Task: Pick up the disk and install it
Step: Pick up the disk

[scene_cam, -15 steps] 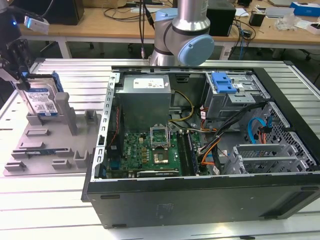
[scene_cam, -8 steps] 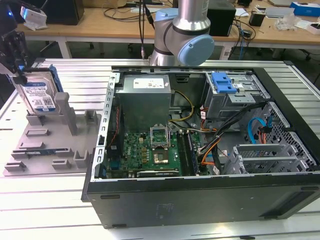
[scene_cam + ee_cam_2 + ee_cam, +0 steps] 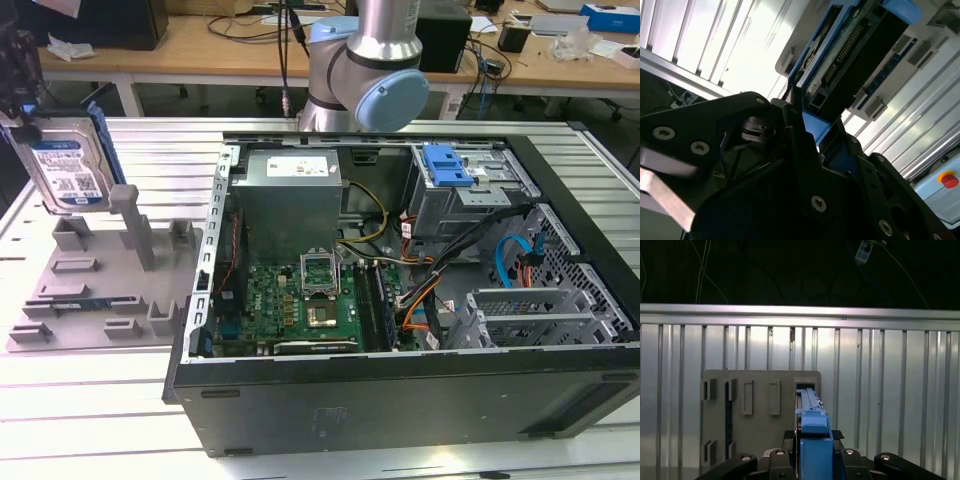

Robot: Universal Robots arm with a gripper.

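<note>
A silver hard disk [image 3: 70, 168] stands upright on its edge at the exterior view's far left, over the far corner of a grey plastic tray [image 3: 100, 300]. Its white-and-blue label faces the camera and carries barcodes, but I cannot make out the print. Blue plastic rails frame the disk.

In the first wrist view, the black claw [image 3: 814, 437] is clenched on the disk's blue rail, one finger on each side. Beyond it, the disk's thin edge runs towards a slot in the tray. I cannot tell whether the disk touches the tray.

The tray lies on a ribbed metal desk [image 3: 100, 400]. To the exterior view's right of it, an open black computer case [image 3: 400, 400] lies on its side. Inside are a grey power-supply box [image 3: 290, 200], a green circuit board [image 3: 300, 305] and a blue latch [image 3: 445, 165]. The robot arm [image 3: 375, 70] rises behind the case.
</note>
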